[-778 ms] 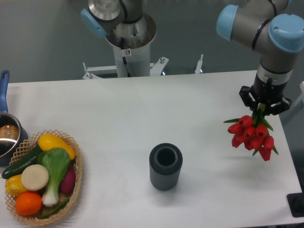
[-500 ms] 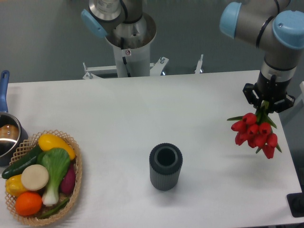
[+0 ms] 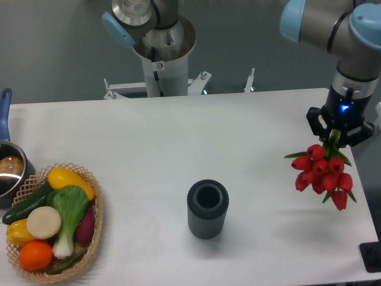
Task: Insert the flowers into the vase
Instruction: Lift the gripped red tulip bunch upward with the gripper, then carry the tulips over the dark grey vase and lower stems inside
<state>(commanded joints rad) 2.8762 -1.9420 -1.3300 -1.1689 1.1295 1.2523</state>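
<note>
Currently the gripper (image 3: pixel 338 138) hangs at the far right of the table (image 3: pixel 178 137), at about three o'clock from the vase (image 3: pixel 208 209), and its jaws are pinched on the green stems of the flowers (image 3: pixel 324 174). The bunch dangles head-down below the fingers, red buds lowest, clear of the tabletop as far as the shadow beneath suggests.

The vase stands upright near the middle of the table's near half, mouth open and unobstructed, well apart from the flowers. At its nine o'clock, near the left edge, sits a wicker basket (image 3: pixel 95 223) of vegetables, with a steel pot (image 3: pixel 11 170) just beyond it; neither lies between the bunch and the vase.

By the look of it, the step in hand is the carry: the bunch is grasped and raised, but insertion has not begun. The next move calls for travel toward the vase, and, more awkwardly, for turning the bunch over, since the buds point down and the stem ends are up inside the grip. Whether the stems protrude above the fingers cannot be told. The wrist would need to bring the stem ends over the mouth before lowering.
</note>
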